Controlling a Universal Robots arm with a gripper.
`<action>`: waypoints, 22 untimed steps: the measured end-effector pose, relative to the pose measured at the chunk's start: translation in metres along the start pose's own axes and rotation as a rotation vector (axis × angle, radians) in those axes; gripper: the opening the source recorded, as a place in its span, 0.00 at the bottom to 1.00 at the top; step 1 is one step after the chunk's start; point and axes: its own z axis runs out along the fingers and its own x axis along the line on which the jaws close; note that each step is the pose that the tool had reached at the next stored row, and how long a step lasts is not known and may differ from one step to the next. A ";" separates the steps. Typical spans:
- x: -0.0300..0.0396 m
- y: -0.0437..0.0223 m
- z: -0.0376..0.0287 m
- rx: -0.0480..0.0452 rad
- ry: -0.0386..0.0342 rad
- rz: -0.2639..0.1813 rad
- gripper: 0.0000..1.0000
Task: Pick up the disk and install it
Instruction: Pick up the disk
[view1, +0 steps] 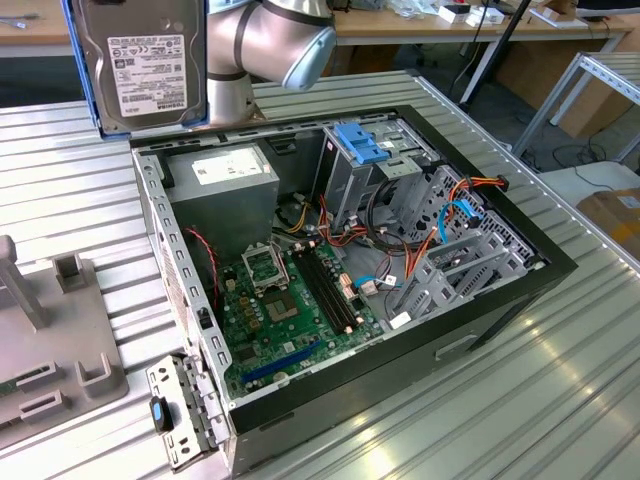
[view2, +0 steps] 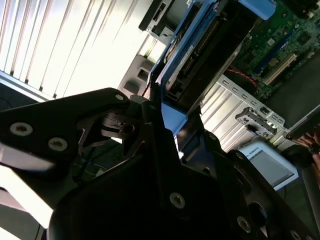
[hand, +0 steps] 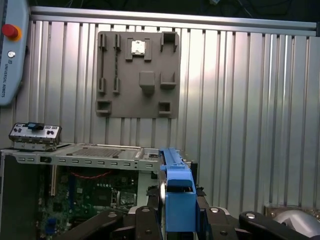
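**A:** How much of the disk (view1: 145, 65) can you make out?

**B:** In the exterior view the picture's edge cuts off its upper end, and it covers part of the arm (view1: 270, 40) behind it. In both wrist views it is seen edge-on, so mostly the blue carrier frame (hand: 177, 192) shows.

**A:** Which way does it point?

**B:** It stands upright, long axis vertical, with the white label facing the exterior camera. It hangs in the air at the exterior view's left, clear of the open computer case (view1: 500, 310). It appears just over the case's corner by the power-supply box (view1: 225, 180).

**A:** And the gripper (hand: 176, 212)?

**B:** Clenched on the disk, with black fingers (hand: 150, 225) pressing either side of the carrier.

**A:** Counts?

**B:** One disk, one case, one power-supply box, two fingers, and one grey fixture plate (hand: 137, 75) lying on the ribbed table (view1: 560, 400).
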 end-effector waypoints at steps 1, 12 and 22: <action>0.0078 -0.0014 -0.0001 0.0001 0.0000 0.000 0.36; 0.0204 -0.0019 0.0000 0.0000 0.0000 0.000 0.36; 0.0372 -0.0463 0.0004 -0.0003 0.0001 0.000 0.36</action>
